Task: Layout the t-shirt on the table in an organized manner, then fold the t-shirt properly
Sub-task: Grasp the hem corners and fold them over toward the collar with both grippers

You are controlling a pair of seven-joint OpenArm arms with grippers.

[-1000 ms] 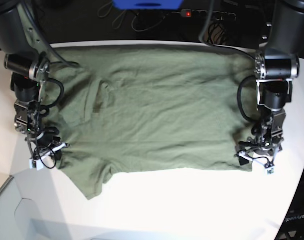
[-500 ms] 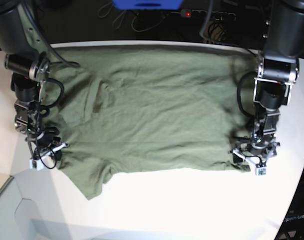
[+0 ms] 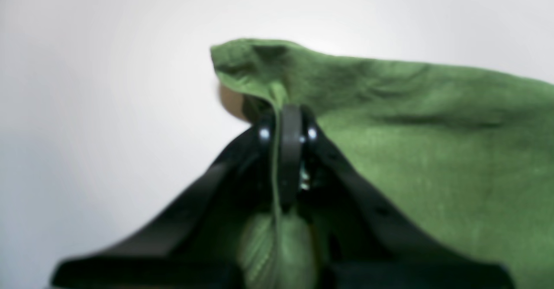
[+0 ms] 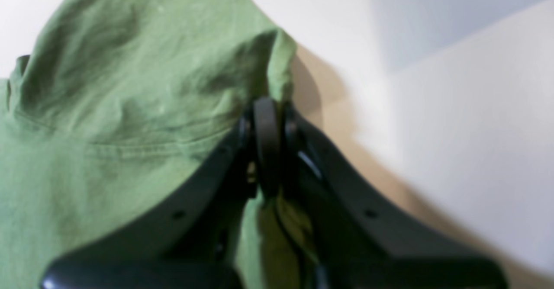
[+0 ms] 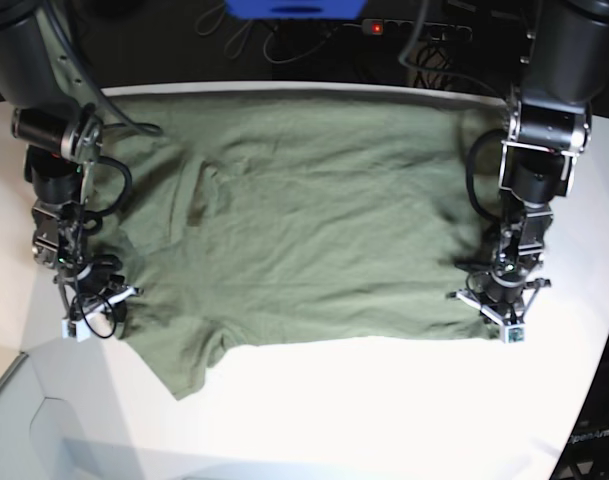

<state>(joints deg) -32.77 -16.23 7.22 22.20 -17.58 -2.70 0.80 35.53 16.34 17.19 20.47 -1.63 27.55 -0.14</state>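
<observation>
Both pinched t-shirt [image 5: 304,220] edges vanish between blurred jaws.

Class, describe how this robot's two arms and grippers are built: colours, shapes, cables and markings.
Both arms have black cylindrical segments with silvery metal joint collars and looping black cables. The left gripper and right gripper carry small white fittings near their tips. Close up, the gripper fingers are glossy black, tapering to narrow rounded pads.

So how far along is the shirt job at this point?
Done: the t-shirt lies spread almost flat on the table, with a few wrinkles and one sleeve hanging out at the near left. In hand: the left claw is shut on a pinch of fabric at one side edge and the right claw on the other. Left: no fold is visible yet, so all the folding remains.
</observation>
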